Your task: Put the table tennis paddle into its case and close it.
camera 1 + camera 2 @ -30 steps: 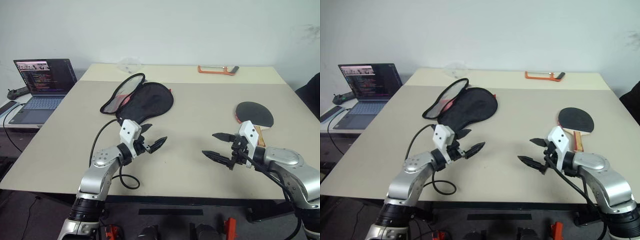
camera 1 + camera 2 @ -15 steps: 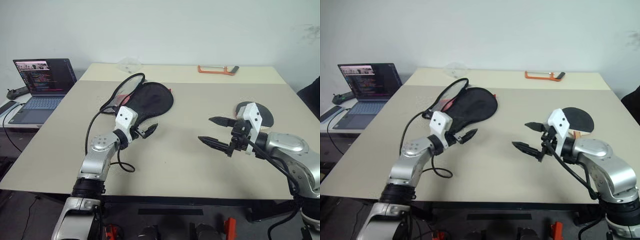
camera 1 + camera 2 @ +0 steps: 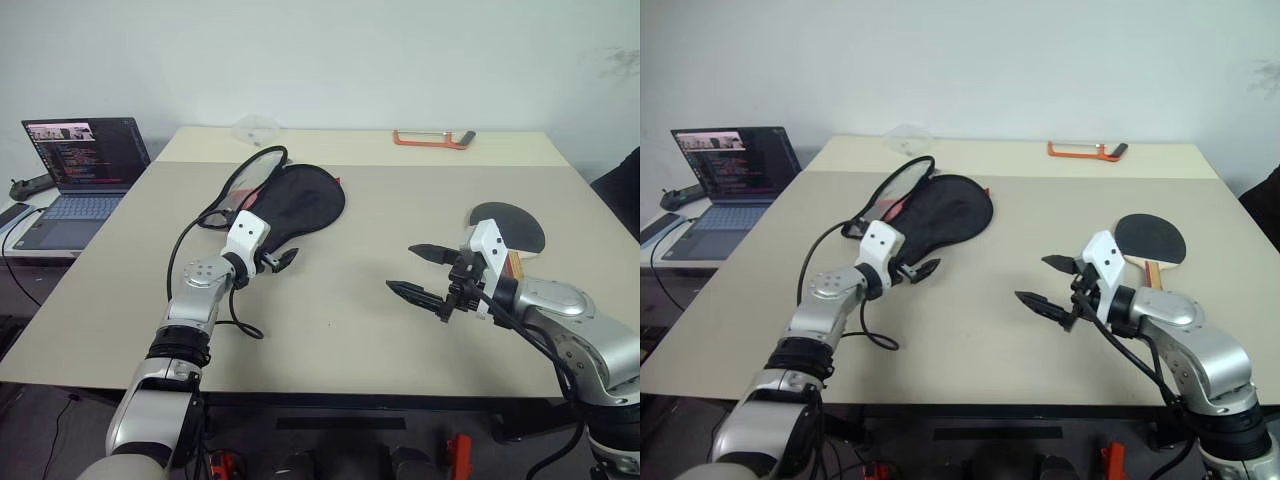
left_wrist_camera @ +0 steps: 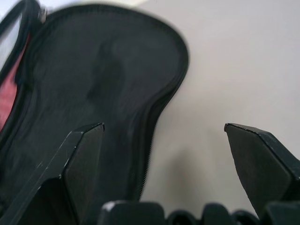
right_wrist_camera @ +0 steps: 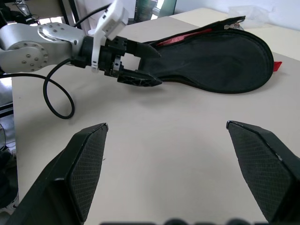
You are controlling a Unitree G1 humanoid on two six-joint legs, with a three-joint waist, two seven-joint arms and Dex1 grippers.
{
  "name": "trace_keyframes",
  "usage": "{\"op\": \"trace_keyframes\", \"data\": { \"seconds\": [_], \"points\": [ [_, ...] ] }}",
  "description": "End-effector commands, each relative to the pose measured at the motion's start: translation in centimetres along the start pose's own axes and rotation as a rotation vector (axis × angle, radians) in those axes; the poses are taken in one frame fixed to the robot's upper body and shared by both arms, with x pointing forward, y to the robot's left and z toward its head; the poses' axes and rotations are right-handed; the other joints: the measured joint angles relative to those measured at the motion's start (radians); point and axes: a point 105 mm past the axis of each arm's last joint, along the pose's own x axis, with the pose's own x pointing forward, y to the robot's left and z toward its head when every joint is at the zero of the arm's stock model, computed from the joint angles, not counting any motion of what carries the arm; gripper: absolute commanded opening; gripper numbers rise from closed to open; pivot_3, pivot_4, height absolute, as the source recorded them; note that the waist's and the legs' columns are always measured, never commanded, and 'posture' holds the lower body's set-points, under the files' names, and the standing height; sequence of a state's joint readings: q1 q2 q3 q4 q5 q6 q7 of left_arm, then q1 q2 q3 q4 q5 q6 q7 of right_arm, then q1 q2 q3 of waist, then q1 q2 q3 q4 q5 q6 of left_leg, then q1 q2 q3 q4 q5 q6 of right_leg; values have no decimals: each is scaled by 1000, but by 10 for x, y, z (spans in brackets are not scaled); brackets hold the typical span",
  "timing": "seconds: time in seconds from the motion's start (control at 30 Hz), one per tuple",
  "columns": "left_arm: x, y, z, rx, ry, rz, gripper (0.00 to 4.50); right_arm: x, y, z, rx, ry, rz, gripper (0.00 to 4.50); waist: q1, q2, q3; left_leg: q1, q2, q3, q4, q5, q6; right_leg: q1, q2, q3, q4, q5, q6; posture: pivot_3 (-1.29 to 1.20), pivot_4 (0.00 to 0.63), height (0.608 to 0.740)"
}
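**Both jaws spread and empty, case at the left, paddle at the right**

The jaws of both grippers stand wide apart with nothing between them. Far to the left, off the worktop [image 3: 330, 320], an open laptop [image 3: 75, 170] sits on a lower side surface, its screen lit. Next comes the left gripper [image 3: 278, 260], reaching forward at the near, narrow end of the case [image 3: 290, 205]; its black fingertips hover just beside the case's edge, and in the left wrist view one finger [image 4: 77, 159] lies over the black fabric while the other is over bare worktop. Whether it touches the fabric cannot be told. The case lies flat on the left half of the worktop, unzipped, its upper flap folded back toward the left so a red inner panel and a mesh face show along the zipper rim. A black cable loops from the left arm down onto the worktop. Behind the case, a crumpled clear plastic bag [image 3: 255, 128] lies at the far edge. Right of centre, the right gripper [image 3: 418, 272] hangs above bare worktop, pointing toward the left. An orange-handled tool [image 3: 432, 138] rests at the far edge. Farthest right, the table tennis paddle [image 3: 512, 225] lies flat, black face up, just behind the right wrist, well apart from the case
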State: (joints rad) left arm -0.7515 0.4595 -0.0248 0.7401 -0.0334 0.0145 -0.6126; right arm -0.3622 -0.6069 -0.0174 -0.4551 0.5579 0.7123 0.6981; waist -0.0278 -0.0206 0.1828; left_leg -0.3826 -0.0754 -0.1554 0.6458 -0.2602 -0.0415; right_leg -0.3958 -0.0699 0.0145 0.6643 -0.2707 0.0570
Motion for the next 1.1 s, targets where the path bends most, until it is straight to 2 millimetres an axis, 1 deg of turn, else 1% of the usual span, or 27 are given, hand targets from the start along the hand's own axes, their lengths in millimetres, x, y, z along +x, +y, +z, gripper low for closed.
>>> {"op": "trace_keyframes", "data": {
  "seconds": [0.03, 0.3, 0.43, 0.5, 0.53, 0.77, 0.8, 0.83, 0.87, 0.9, 0.97, 1.1],
  "points": [
    [1, 15, 6, 93, 1, 42, 4500, -1, 1, 9, -38, -37, -1, 4456, 0, 0, 0, 0, 0, 0, 0, 0, 0, 0, 0, 0, 0, 0, 0, 0, 150, 740],
    [3, 29, -6, 128, 55, 109, 4500, -5, 0, 7, -30, -37, -23, 4456, 0, 0, 0, -1, 0, 0, 0, 0, 1, -1, 0, 0, 0, 0, 0, 0, 150, 740],
    [2, 25, -14, 122, 76, 76, 4500, -9, -3, 5, -27, -30, -48, 4456, -1, 0, 0, 0, 0, 1, 0, 0, 1, -1, 0, 1, 1, 0, 0, 0, 150, 740],
    [1, 25, -17, 113, 81, 74, 4126, -10, -4, 5, -27, -32, -55, 4500, -2, 0, 0, 0, 0, 1, 0, 0, 1, -1, 0, 0, 2, 0, 0, 0, 150, 740],
    [0, 25, -20, 102, 87, 70, 3861, -11, -4, 5, -26, -32, -59, 4500, -3, 0, 0, 0, 0, 1, 0, 0, 1, -1, 0, 1, 2, 0, 0, 0, 150, 740],
    [-4, 25, -29, 104, 119, 54, 1341, -12, -7, 7, -27, -39, -76, 4500, -7, 0, 0, 1, 0, 1, 0, 0, 1, -1, 0, 1, 3, 0, 0, 0, 150, 740],
    [-5, 28, -29, 103, 123, 63, 957, -13, -8, 8, -27, -39, -83, 4500, -7, 0, 0, 1, 0, 1, 0, 0, 2, -1, 0, 1, 4, 0, 0, 0, 150, 740],
    [-6, 30, -30, 94, 124, 72, 664, -14, -10, 8, -28, -40, -90, 4500, -7, 0, 0, 1, 0, 1, 0, 0, 2, -1, 0, 1, 4, 0, 0, 0, 150, 740],
    [-7, 32, -30, 86, 123, 80, 234, -15, -11, 8, -27, -40, -95, 4500, -7, 0, 0, 1, 0, 2, 1, 0, 2, -2, 0, 1, 5, 0, 0, 0, 150, 740],
    [-8, 34, -29, 80, 120, 89, 33, -15, -12, 9, -28, -40, -98, 4500, -7, -1, -1, 1, 0, 2, 1, 0, 2, -2, 0, 2, 5, 0, 0, 0, 150, 740],
    [-8, 36, -27, 71, 111, 102, 33, -15, -13, 9, -29, -41, -102, 4500, -7, -1, -1, 0, 0, 5, 1, 0, 2, -6, 0, 4, 9, 0, 0, 0, 150, 740],
    [-7, 42, -13, 24, 55, 137, 33, -17, -15, 11, -32, -41, -111, 4500, -7, -1, -1, -1, 1, 7, 1, 0, 2, -10, 0, 4, 13, 0, 0, 0, 150, 740]
  ]
}}
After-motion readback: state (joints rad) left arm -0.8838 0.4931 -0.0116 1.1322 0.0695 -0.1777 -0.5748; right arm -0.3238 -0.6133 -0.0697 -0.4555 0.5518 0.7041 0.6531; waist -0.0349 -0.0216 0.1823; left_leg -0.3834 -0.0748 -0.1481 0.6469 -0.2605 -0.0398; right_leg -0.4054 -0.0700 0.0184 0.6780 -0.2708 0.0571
